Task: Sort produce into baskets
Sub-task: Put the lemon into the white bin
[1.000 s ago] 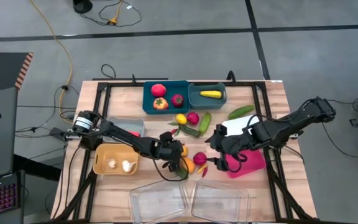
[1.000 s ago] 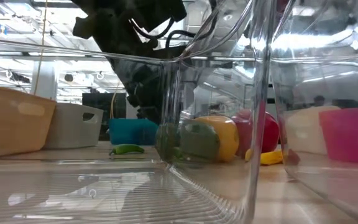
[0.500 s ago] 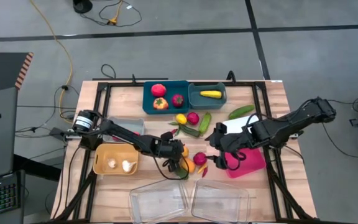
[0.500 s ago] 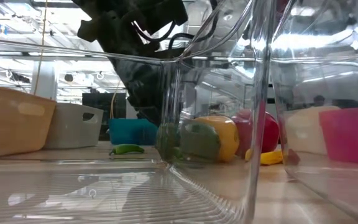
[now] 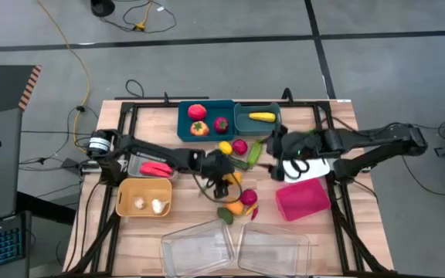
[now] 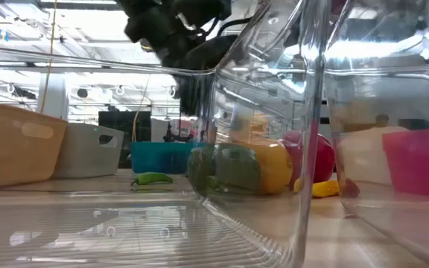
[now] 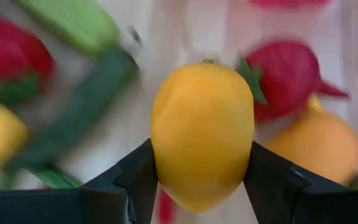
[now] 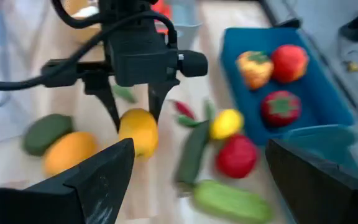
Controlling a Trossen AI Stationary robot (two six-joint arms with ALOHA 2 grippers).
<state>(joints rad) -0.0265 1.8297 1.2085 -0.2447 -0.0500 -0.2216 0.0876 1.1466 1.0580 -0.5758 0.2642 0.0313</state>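
Observation:
My left gripper (image 5: 232, 177) is at the table's middle, shut on a yellow-orange toy fruit (image 7: 202, 134), which also shows in the right wrist view (image 8: 137, 132). My right gripper (image 5: 275, 149) is open and empty, over the table just right of the loose produce, near the small teal bin (image 5: 257, 118). A green avocado (image 5: 225, 211), an orange fruit (image 5: 236, 206) and a red radish (image 5: 253, 211) lie on the table near the clear trays (image 5: 236, 249). A lemon (image 5: 225, 147), a red fruit (image 5: 239, 147) and a cucumber (image 5: 253, 151) lie by the large teal bin (image 5: 205, 120). My left gripper pinches the yellow-orange fruit by its two sides (image 7: 160, 168) between its two fingers (image 8: 112, 112). The fingers point down from above. The fruit stands upright between them and looks lifted a little clear of the table.
A grey bin (image 5: 153, 164) holds a red chili. A tan bin (image 5: 143, 198) holds white pieces. A magenta bin (image 5: 303, 200) stands at the right, a white bin (image 5: 312, 165) partly under my right arm. A long green cucumber (image 5: 300, 139) lies behind my right arm.
My left gripper has gone from the green avocado and orange fruit toward the table's far edge and up, carrying the yellow-orange fruit. My right gripper has swung from over the magenta bin toward the far edge, leaving that bin uncovered.

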